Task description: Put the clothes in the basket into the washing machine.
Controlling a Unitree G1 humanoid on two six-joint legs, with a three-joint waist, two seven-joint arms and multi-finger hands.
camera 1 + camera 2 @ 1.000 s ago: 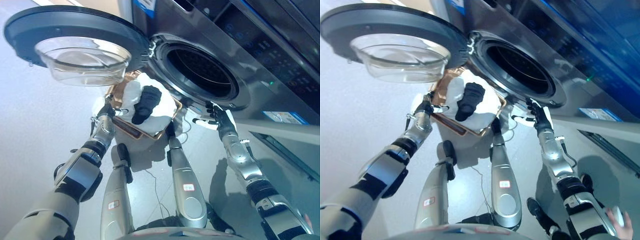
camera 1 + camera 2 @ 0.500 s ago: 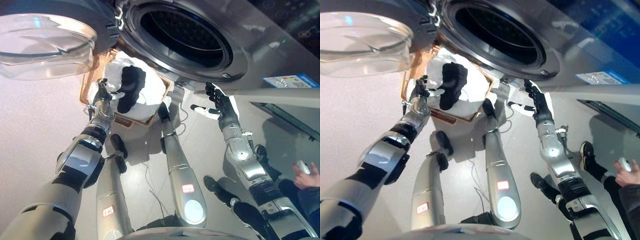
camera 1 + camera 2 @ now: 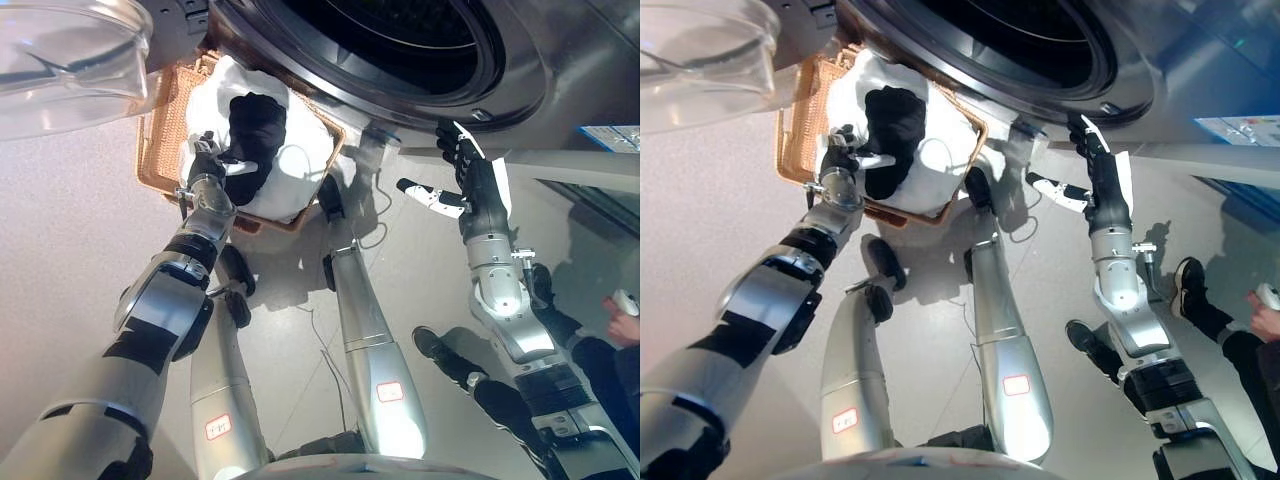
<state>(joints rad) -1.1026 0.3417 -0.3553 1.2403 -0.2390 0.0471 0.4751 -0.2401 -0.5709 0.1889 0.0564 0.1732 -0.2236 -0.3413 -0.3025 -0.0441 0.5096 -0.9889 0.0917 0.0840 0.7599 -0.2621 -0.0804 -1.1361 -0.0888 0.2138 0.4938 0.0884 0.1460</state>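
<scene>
One wicker basket [image 3: 160, 120] sat on the floor [image 3: 70, 230] just below the washing machine [image 3: 540, 60] drum opening [image 3: 400, 30], its long axis running along the machine's front. Inside: one white garment [image 3: 300, 165] filling the basket, one black garment [image 3: 255, 140] lying on top, long axis running across the basket's width, near the basket's middle. Left hand [image 3: 207, 168] was at the basket's near-left rim, touching the black garment; its fingers were spread, gripping nothing. Right hand [image 3: 470, 180] was raised well apart from the basket, below the drum's right rim, fingers spread straight, holding nothing. One glass door [image 3: 60, 60] swung open at upper left. One label [image 3: 610, 135] on the machine front, print unreadable. A person's hand [image 3: 625, 320] and shoe [image 3: 1190, 280] showed at the right edge.
</scene>
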